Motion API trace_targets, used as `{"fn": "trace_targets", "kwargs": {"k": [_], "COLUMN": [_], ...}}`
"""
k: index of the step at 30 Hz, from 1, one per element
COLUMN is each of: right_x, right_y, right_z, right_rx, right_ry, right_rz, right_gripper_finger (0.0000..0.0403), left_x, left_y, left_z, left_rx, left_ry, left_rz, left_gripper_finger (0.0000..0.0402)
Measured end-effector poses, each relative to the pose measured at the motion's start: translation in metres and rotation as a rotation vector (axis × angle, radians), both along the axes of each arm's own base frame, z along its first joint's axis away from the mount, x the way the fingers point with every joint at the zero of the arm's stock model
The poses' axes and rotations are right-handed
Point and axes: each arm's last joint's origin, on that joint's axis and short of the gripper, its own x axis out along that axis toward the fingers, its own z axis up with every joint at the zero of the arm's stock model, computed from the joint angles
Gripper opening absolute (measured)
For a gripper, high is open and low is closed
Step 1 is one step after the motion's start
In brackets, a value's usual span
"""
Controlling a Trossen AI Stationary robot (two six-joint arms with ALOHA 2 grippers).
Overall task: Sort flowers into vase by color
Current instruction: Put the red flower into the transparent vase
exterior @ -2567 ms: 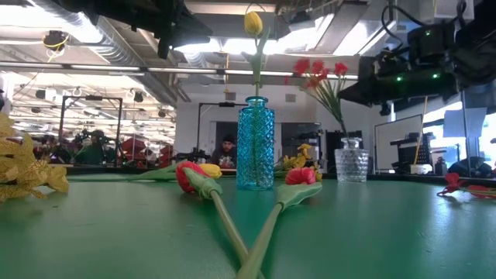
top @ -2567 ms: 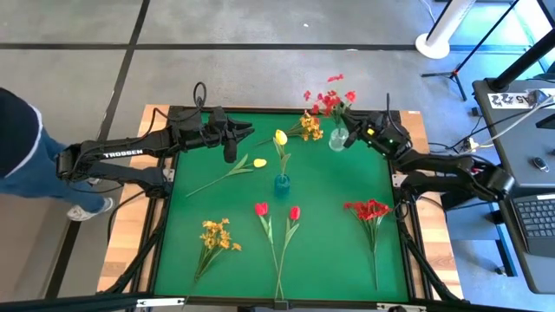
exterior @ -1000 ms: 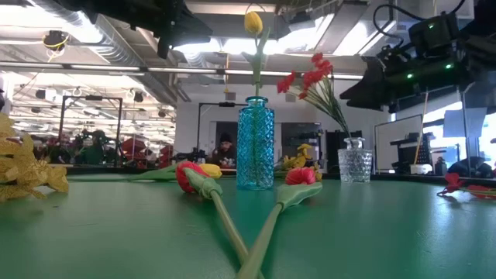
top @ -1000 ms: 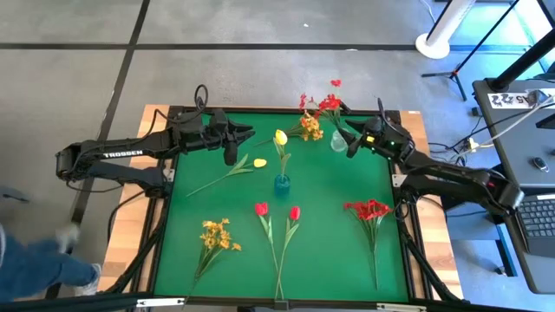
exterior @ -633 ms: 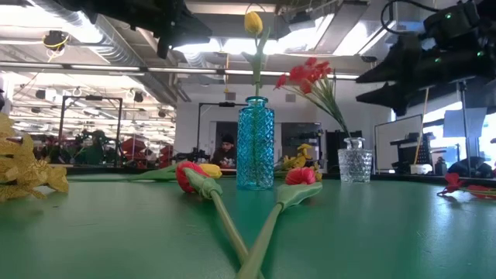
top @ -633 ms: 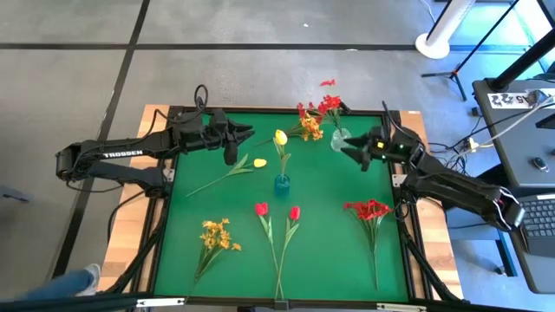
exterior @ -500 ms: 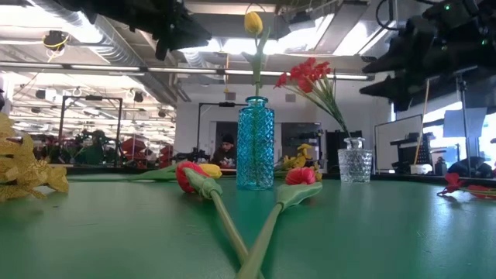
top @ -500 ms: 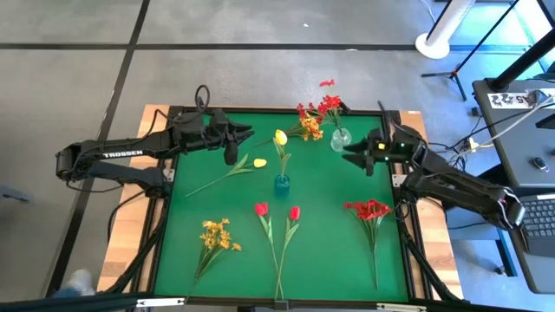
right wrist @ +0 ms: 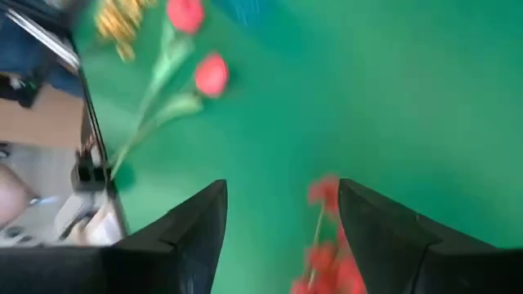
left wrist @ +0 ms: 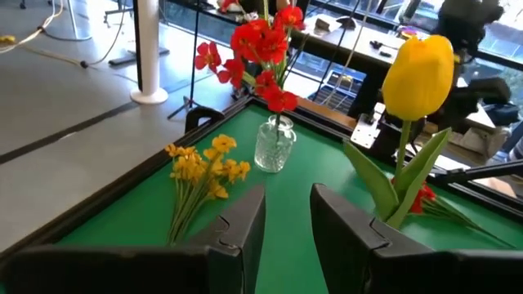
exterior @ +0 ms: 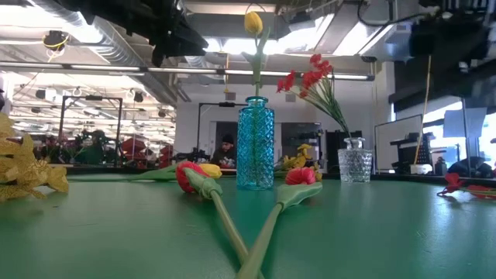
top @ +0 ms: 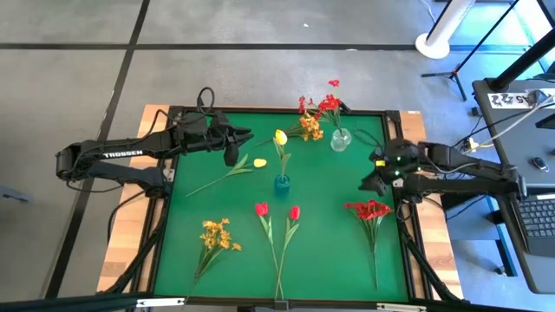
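A red small-blossom spray (top: 325, 104) stands with its stem in the clear vase (top: 341, 139) at the far right. A yellow tulip (top: 280, 137) stands in the blue vase (top: 282, 184) at mid-table. On the green mat lie a yellow tulip (top: 258, 162), two red tulips (top: 277, 211), a red spray (top: 368, 210) and two yellow-orange clusters (top: 308, 128) (top: 217, 236). My left gripper (top: 245, 134) hovers open at the far left, pointing at the vases (left wrist: 288, 192). My right gripper (top: 368, 184) is open above the lying red spray (right wrist: 282, 192).
The mat has a black raised frame (top: 399, 113) around it, and wooden table edges (top: 130, 217) show outside the frame. A desk with a laptop (top: 533, 217) stands beyond the right edge. There is bare mat between the blue vase and the right arm.
My right gripper has drawn away from the clear vase toward the table's near and right edges and has tipped down, so it now stands over the lying red spray. Its fingers have opened. The red spray has stayed in the clear vase.
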Motion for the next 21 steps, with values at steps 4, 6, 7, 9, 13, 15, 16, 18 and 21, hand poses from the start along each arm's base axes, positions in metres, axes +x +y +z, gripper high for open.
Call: {"fn": "trace_targets", "kwargs": {"k": [4,6,7,9,13,15,16,18,21], "right_x": [-0.002,-0.002,-0.001,0.002,0.006,0.007,0.008,0.009,0.013], "right_y": [0.014,0.021,0.025,0.033,0.050,0.059,0.063,0.072,0.084], "right_z": [-0.011,-0.015,-0.017,-0.019,-0.024,-0.027,-0.030,-0.034,-0.042], "right_rx": [0.128,0.172,0.190,0.227,0.275,0.280,0.284,0.283,0.227], "right_ry": [0.213,0.304,0.340,0.390,0.503,0.575,0.614,0.683,0.732], "right_rz": [-0.009,-0.016,-0.017,-0.018,-0.028,-0.045,-0.061,-0.092,-0.155], "right_gripper_finger": [0.0231,0.0231,0.0231,0.0231,0.0231,0.0231,0.0231,0.0231,0.0231], "left_x": [0.001,0.001,0.001,0.001,0.002,0.002,0.002,0.001,0.001], "left_y": [-0.002,-0.003,-0.003,-0.004,-0.005,-0.005,-0.005,-0.005,-0.005], "left_z": [0.000,0.000,0.000,0.000,0.000,0.000,0.000,0.000,-0.001], "left_rx": [-0.003,-0.003,-0.003,-0.003,0.000,0.000,0.000,0.001,-0.001], "left_ry": [-0.001,-0.001,-0.001,-0.001,0.001,0.001,0.001,0.004,0.014], "left_rz": [-0.007,-0.013,-0.015,-0.020,-0.023,-0.023,-0.023,-0.023,-0.024], "left_gripper_finger": [0.0096,0.0096,0.0096,0.0096,0.0096,0.0096,0.0096,0.0096,0.0096]}}
